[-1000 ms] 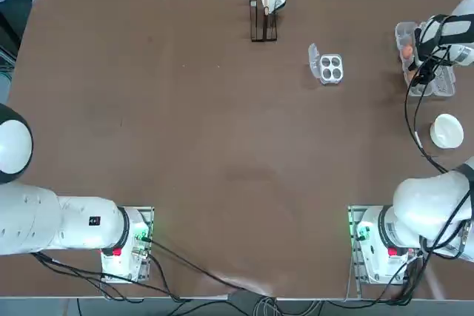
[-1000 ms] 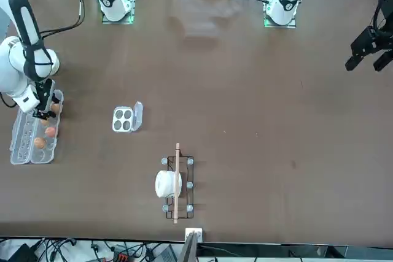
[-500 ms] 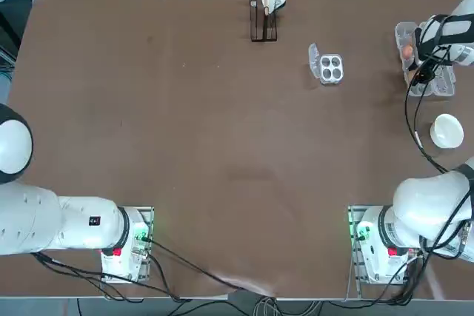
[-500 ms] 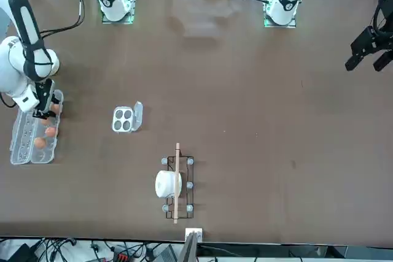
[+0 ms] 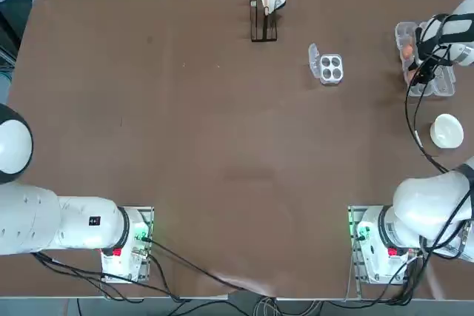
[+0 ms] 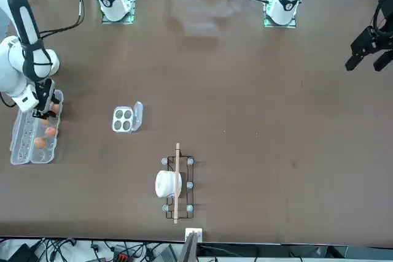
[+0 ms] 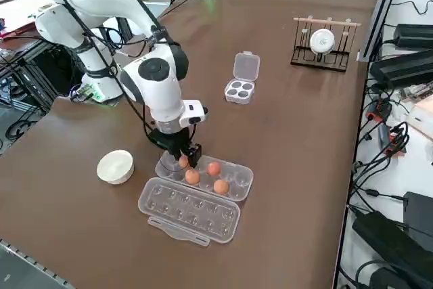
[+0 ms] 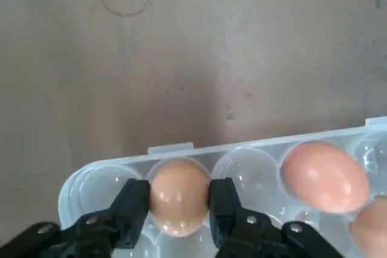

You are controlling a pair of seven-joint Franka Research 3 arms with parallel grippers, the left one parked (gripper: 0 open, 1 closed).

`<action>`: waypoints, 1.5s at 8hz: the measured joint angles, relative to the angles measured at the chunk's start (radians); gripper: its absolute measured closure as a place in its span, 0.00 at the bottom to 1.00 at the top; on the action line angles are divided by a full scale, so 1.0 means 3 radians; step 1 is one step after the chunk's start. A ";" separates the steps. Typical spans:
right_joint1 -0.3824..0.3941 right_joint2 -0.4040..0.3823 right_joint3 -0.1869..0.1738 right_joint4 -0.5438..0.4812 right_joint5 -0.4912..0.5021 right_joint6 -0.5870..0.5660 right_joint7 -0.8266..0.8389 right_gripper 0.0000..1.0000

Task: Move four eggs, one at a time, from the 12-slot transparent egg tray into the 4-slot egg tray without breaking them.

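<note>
Lifting should be done slowly, straight up from the carton, with the egg pinched no harder by the right claw.

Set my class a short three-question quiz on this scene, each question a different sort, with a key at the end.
1. True or false: the small tray's lid stands open.
2. Choose one. The right gripper is at the:
a) bowl
b) long tray
c) small tray
3. Fill in: the gripper's fingers are closed on one ____.
Key: 1 true; 2 b; 3 egg.
</note>
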 joint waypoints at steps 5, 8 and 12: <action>-0.0005 -0.0014 0.0001 0.0206 0.0193 -0.0422 0.0000 0.43; -0.0005 -0.0256 0.0022 0.0315 0.0249 -0.0830 0.0226 0.43; 0.0103 -0.0677 0.0080 0.0400 0.0253 -0.1394 0.0942 0.43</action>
